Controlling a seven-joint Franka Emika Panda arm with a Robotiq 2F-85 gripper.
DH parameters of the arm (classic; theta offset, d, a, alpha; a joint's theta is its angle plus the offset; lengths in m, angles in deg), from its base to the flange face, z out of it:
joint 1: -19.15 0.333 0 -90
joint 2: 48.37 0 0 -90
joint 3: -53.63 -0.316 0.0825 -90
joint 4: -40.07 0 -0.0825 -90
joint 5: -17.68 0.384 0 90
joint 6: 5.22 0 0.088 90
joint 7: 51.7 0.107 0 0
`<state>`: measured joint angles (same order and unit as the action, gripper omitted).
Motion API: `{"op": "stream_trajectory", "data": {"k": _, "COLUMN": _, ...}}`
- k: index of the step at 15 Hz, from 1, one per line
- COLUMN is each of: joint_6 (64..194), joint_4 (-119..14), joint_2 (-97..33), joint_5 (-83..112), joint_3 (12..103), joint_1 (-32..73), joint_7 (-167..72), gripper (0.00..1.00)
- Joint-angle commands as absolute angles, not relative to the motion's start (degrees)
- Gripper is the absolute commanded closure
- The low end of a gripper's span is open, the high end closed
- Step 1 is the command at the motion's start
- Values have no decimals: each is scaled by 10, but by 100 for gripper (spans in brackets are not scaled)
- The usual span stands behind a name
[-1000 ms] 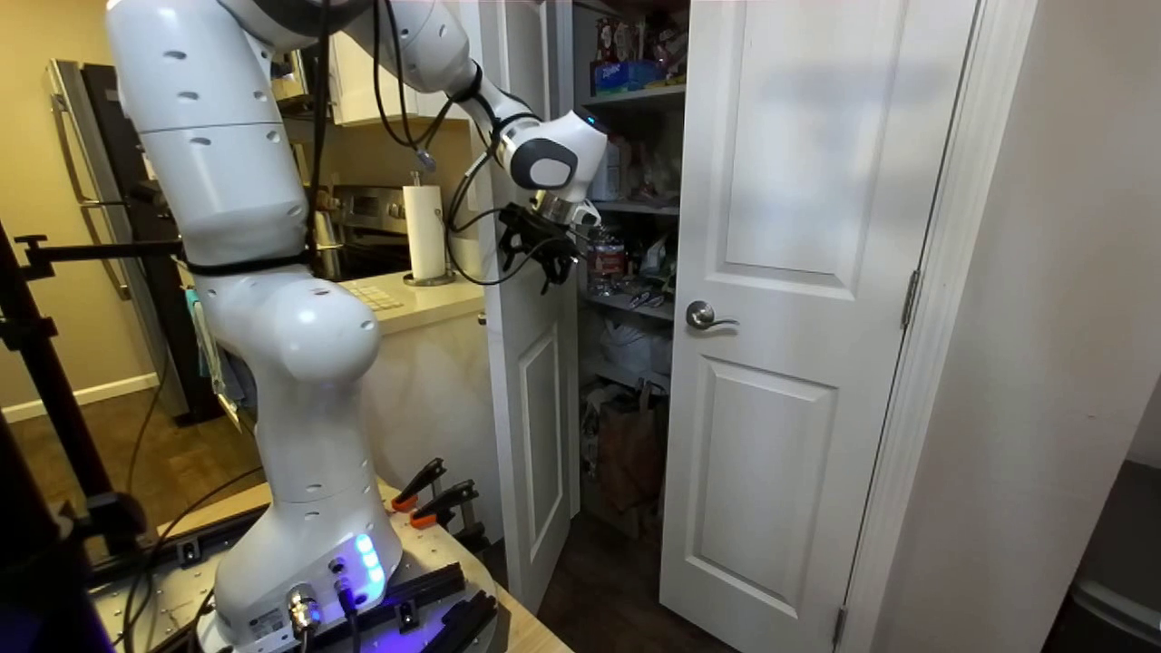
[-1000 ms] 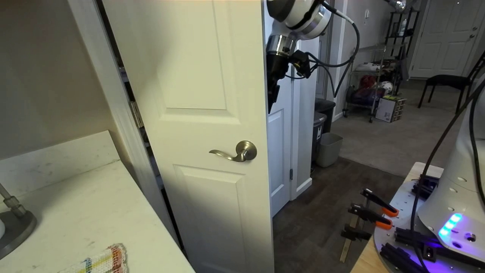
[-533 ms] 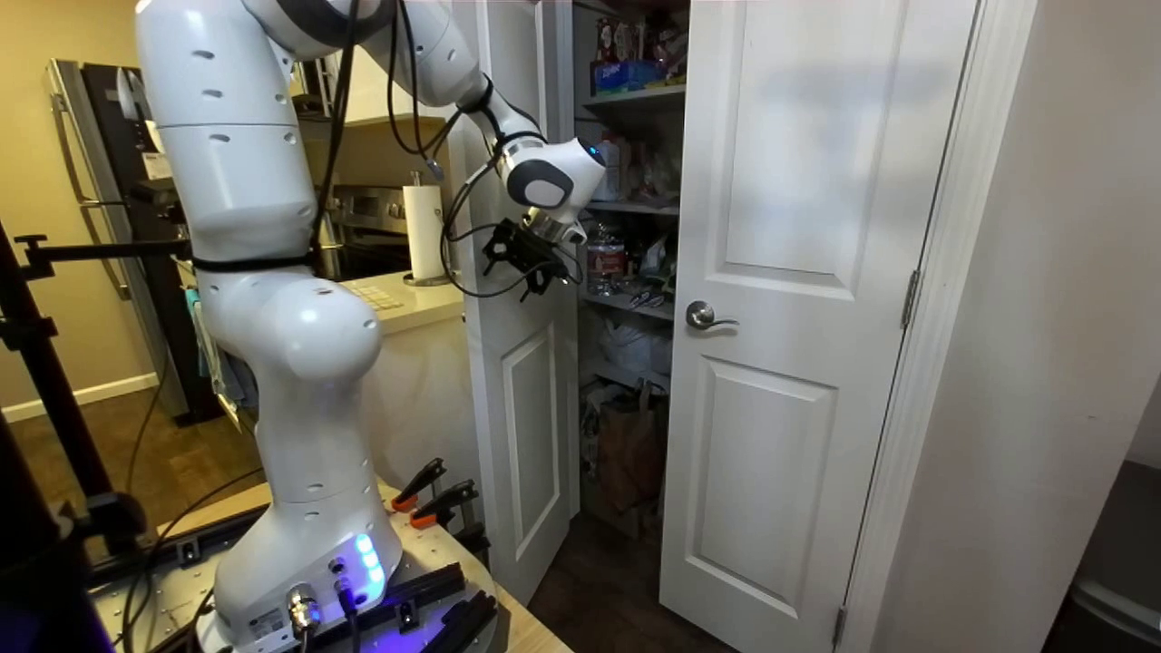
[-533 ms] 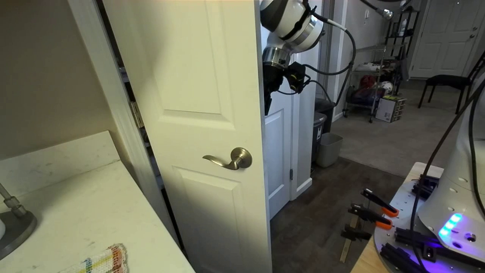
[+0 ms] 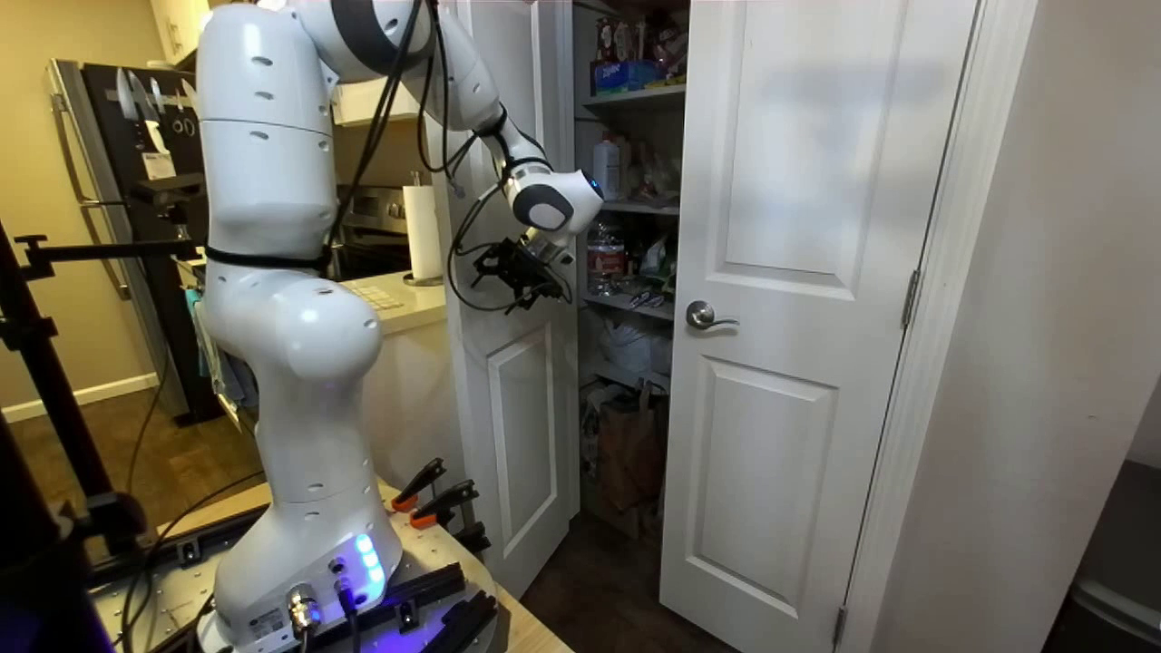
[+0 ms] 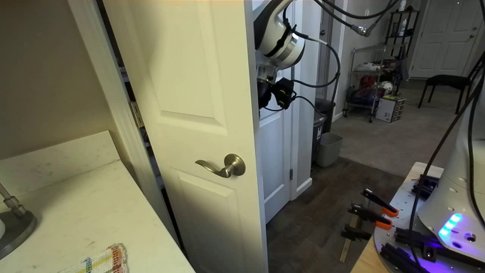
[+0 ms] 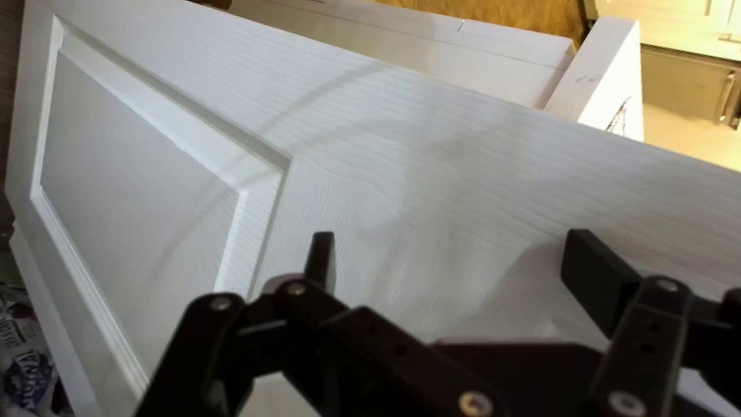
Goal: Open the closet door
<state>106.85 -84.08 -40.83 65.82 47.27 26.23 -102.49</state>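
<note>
The closet door is a tall white panelled leaf standing ajar, in both exterior views. Its silvery lever handle is near its right edge, and a hinge shows at its left. My black gripper is on the leaf's closet-facing side, at its upper middle. In an exterior view the leaf hides most of the gripper. In the wrist view my gripper is open, fingers wide apart and empty, facing the leaf's flat white face. The right fingertip is close to its own shadow; whether it touches, I cannot tell.
The matching white leaf with a lever near its left edge stands to the right. Closet shelves hold goods between the leaves. A white counter lies beside the door. Clamps stick out from my base toward the door's lower edge.
The closet door has swung further open, its free edge and handle moving left in both exterior views. My gripper has moved lower and along with the leaf.
</note>
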Motion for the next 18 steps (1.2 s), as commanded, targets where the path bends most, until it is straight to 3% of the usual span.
{"op": "stream_trajectory", "data": {"k": 1, "joint_6": 1040, "joint_4": -805, "joint_2": -366, "joint_5": 676, "joint_3": 459, "joint_1": 256, "joint_7": -1052, "gripper": 0}}
{"op": "stream_trajectory", "data": {"k": 18, "joint_6": 1003, "joint_4": -714, "joint_2": -255, "joint_5": 742, "joint_3": 425, "joint_1": 251, "joint_7": -1095, "gripper": 0}}
